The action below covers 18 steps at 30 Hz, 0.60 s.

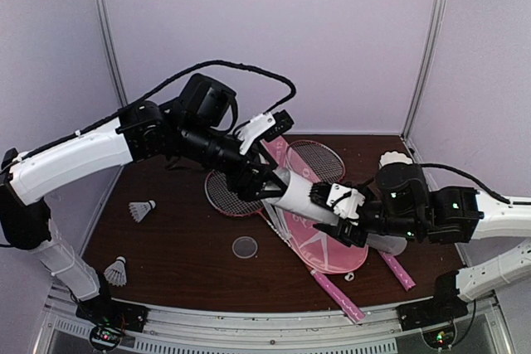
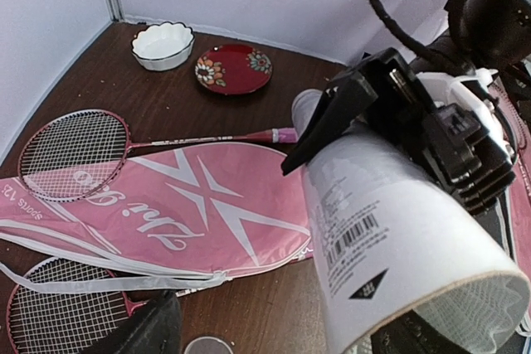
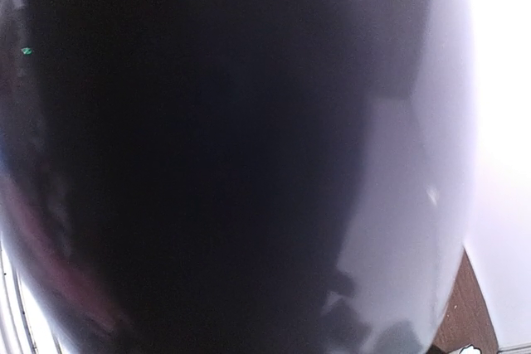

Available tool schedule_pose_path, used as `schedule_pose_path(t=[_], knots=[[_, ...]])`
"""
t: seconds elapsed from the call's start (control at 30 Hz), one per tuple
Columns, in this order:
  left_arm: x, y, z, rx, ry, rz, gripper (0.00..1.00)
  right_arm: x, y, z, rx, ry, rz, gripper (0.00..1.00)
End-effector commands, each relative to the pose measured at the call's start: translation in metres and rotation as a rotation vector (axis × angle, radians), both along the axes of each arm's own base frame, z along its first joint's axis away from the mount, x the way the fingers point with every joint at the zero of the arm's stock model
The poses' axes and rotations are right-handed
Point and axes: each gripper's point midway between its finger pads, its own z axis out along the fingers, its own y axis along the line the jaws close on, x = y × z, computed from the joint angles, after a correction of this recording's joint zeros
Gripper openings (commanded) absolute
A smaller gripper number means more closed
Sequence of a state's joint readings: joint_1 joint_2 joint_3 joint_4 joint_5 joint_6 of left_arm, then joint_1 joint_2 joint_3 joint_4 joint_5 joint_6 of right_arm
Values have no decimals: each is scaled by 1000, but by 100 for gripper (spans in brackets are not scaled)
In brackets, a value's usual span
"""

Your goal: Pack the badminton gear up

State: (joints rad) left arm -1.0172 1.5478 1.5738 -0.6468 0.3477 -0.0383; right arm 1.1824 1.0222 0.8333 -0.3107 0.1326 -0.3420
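The long white tube [image 1: 303,196] is held tilted above the pink cover [image 1: 319,242], its open end toward my left gripper [image 1: 261,178]. It fills the right of the left wrist view [image 2: 382,230]. My right gripper [image 1: 342,209] is shut around the tube's middle, and its black fingers [image 2: 332,113] clamp it. My left gripper is open at the tube's mouth, with one finger [image 2: 149,329] well clear of it. Two red-framed racquets [image 1: 236,195] [image 1: 317,159] lie partly on and beside the cover. Two shuttlecocks [image 1: 141,209] [image 1: 116,271] lie at the left. The third is hidden. The right wrist view is a dark blur.
A clear round lid [image 1: 245,246] lies on the table near the front. A white scalloped bowl [image 2: 162,43] and a red patterned dish [image 2: 234,68] stand by the back wall. Pink racquet handles [image 1: 340,296] stick out toward the front edge.
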Motion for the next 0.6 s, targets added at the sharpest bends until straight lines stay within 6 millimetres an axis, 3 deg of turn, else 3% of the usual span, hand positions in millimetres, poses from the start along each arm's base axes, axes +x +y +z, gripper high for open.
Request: schedule_pose_path(t=[0.0,0.13,0.33,0.4,0.57], knots=[[5,-5,-21,109,-37,14,82,4,10,50,169,-55,-18,45],[19,9,-2,53,-17,65,85,7,5,40,139,-46,-43,45],[58,83,36,-217,55,294,86,16,-13,9,59,-28,-144,44],[77,117,32,-273,82,440,86,19,-18,4,54,-19,-173,44],[119,207,-27,-371,229,880,85,17,-24,1,62,1,-185,44]])
